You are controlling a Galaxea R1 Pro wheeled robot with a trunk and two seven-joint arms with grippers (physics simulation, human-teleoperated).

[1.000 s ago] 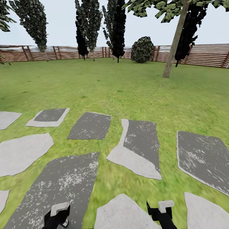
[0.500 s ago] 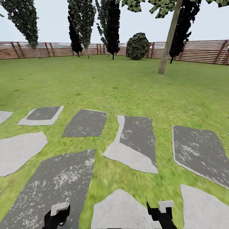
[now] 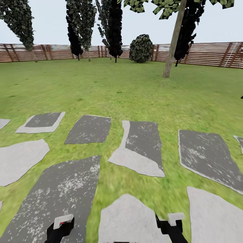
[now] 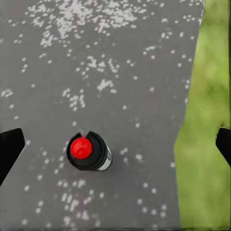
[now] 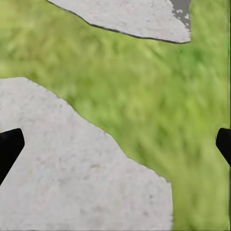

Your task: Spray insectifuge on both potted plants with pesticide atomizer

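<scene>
The potted plants are out of view. In the head view the garden lawn (image 3: 135, 91) stretches to a brown slatted fence (image 3: 206, 54), with grey paving slabs (image 3: 141, 148) in front of me. My left gripper (image 3: 63, 223) and right gripper (image 3: 169, 221) hang low at the picture's near edge, both empty. In the left wrist view the left gripper (image 4: 115, 144) is open over a dark speckled slab (image 4: 96, 72), and the pesticide atomizer, black with a red top (image 4: 88, 151), lies between its fingers. The right gripper (image 5: 115, 144) is open over grass and a pale slab (image 5: 72, 178).
A leaning tree trunk (image 3: 172, 40) stands on the lawn at the far right. Dark tall trees (image 3: 113, 30) and a round bush (image 3: 141, 49) line the fence. Open grass lies between the paving and the fence.
The whole head view has slid left, so the camera has turned to the right. Both grippers keep their place in the picture and stay open.
</scene>
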